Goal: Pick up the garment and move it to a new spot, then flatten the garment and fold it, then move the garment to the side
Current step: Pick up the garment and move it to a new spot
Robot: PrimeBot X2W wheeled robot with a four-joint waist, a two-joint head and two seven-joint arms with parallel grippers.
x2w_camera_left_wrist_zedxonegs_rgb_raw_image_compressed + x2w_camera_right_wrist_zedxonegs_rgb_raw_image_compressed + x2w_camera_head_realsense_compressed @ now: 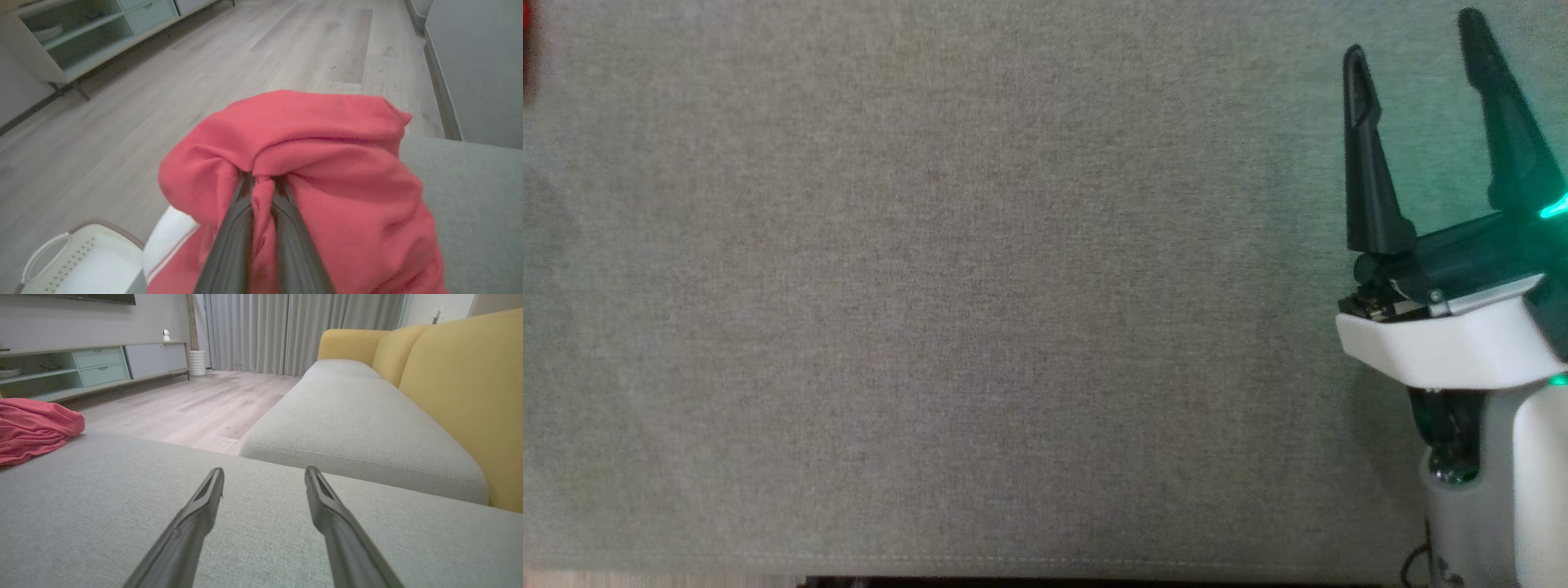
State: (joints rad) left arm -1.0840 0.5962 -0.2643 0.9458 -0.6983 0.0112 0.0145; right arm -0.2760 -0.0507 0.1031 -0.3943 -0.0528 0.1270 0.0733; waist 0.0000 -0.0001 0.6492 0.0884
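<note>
The left tool (263, 179) has its two dark fingers drawn almost together on a pinched fold of the red, soft, crumpled cloth garment (327, 171), with the fold squeezed between the tips. The garment lies bunched in a heap at the left edge of the grey woven fabric seat cushion (470, 196), and part of it spills over that edge. Below that edge stands a white plastic laundry basket with a perforated wall and a loop handle (73, 261) on the pale wood plank floor (204, 81). A white patch with a thin red stripe shows under the heap; whether it belongs to the garment cannot be told.

The right tool (1413, 37) is spread wide with nothing between its fingers, and it sits over the right side of the grey cushion (931, 286). In its own wrist view, the right tool (264, 473) points across the cushion (102, 506), and the red garment (32, 424) lies well apart from it at the far left edge. Beyond are a second grey seat cushion (347, 424) and a mustard-yellow upholstered sofa back (470, 396).
</note>
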